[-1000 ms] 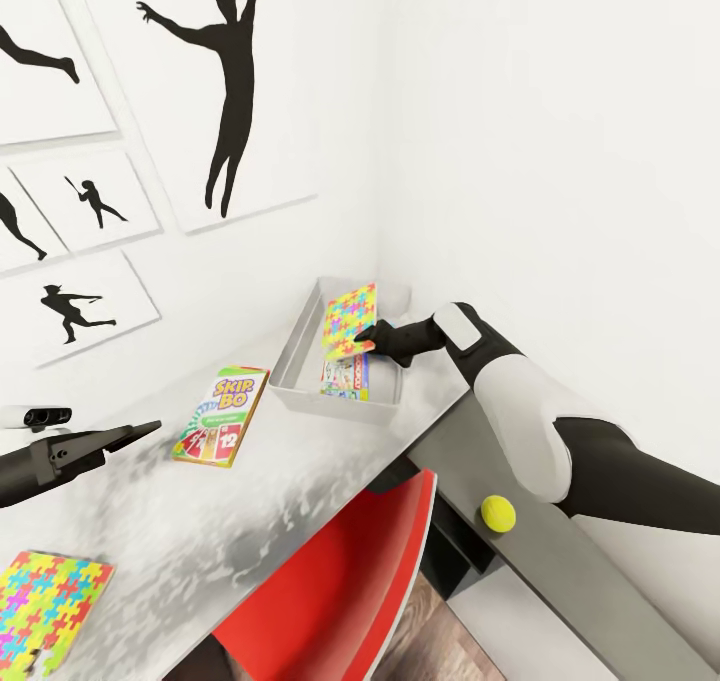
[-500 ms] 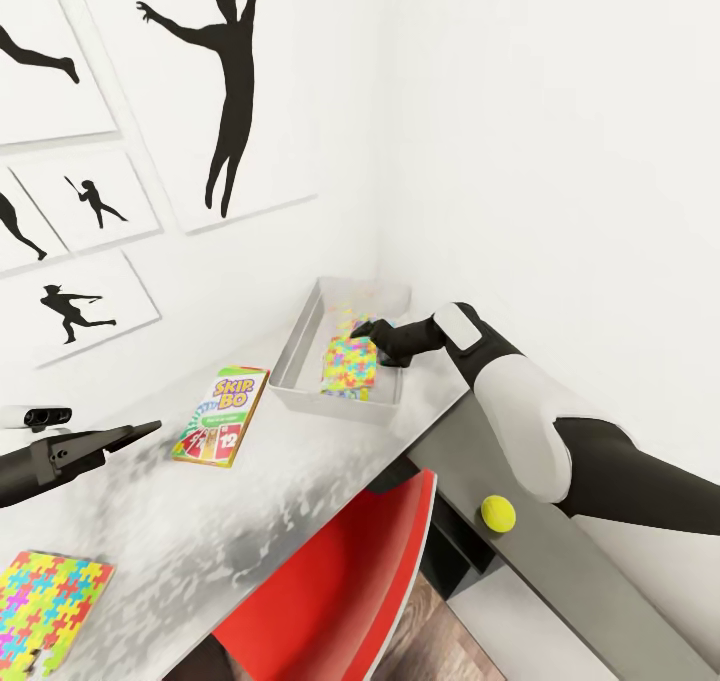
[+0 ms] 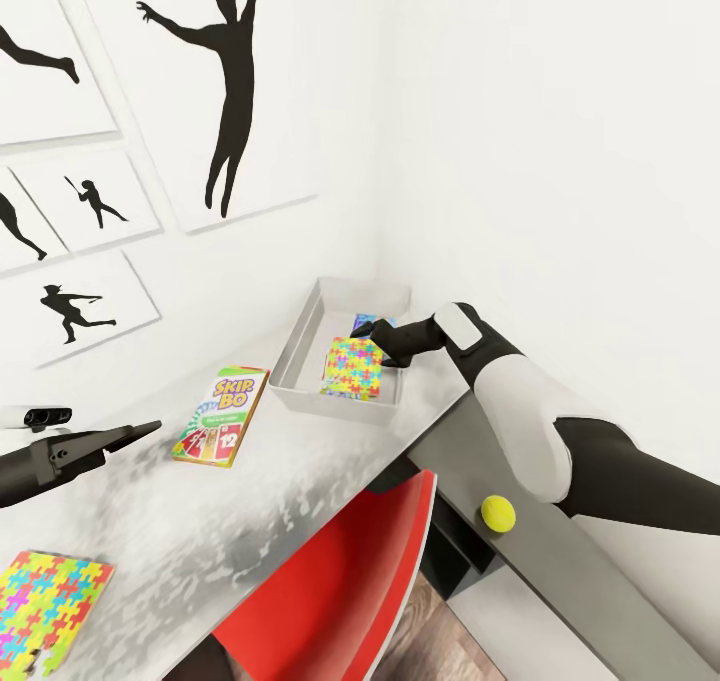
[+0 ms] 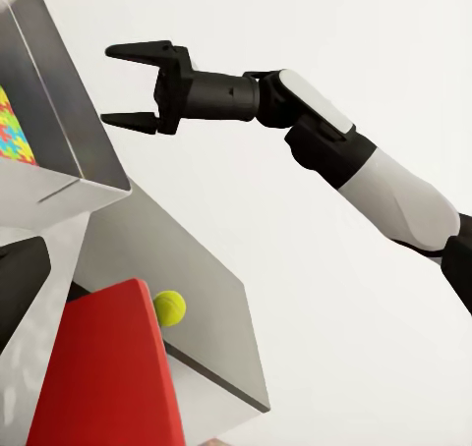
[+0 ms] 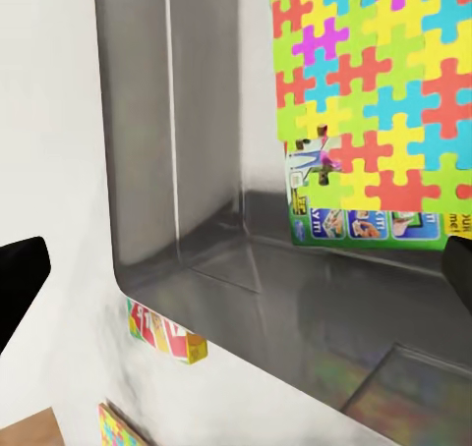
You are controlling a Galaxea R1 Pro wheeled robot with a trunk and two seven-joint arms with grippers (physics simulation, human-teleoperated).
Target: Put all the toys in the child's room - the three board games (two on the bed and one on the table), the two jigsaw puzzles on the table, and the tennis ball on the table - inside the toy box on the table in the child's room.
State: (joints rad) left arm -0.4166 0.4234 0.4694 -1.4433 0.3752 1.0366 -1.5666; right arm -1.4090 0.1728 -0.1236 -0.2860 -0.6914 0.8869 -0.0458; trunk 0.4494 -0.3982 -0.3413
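The right gripper [image 3: 366, 335], jaws spread and empty, is seen at centre frame over the toy box [image 3: 297, 346]. The Skip-Bo [image 3: 221, 415] lies lower left, nearer the left gripper [image 3: 135, 431], whose jaw state cannot be told.

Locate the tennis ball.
Head view: the tennis ball lies on a grey ledge low on the right, beside the red chair, below the right arm.
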